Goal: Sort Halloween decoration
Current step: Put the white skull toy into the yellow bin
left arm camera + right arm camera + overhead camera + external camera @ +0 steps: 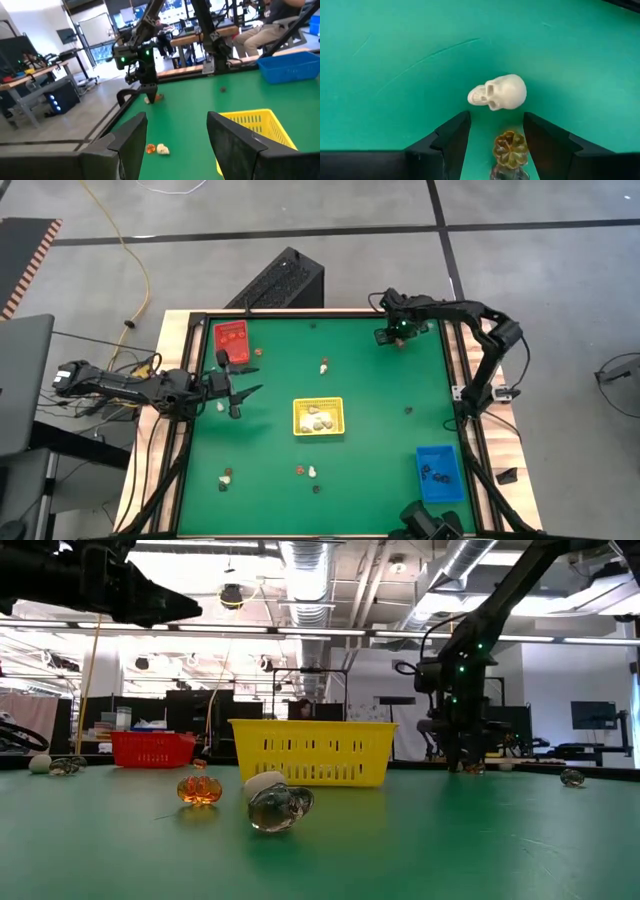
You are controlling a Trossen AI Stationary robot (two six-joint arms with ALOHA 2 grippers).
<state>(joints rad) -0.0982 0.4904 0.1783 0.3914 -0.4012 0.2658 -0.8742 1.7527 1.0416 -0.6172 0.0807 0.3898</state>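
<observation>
My right gripper [400, 338] is open and low over the green table at the far right. An orange pumpkin trinket [510, 148] lies between its fingers. A cream-white skull [499, 92] lies on its side just beyond the fingertips. Whether a finger touches the pumpkin, I cannot tell. My left gripper [237, 390] is open and empty, held above the table's left side near the red tray [232, 338]; a small white trinket [221, 407] lies on the table by it.
A yellow tray [318, 417] with cream trinkets stands mid-table, and a blue tray [439, 473] with black ones stands near right. Loose trinkets lie at far centre [324, 367], near left [226, 478], near centre [310, 472] and right [408, 410].
</observation>
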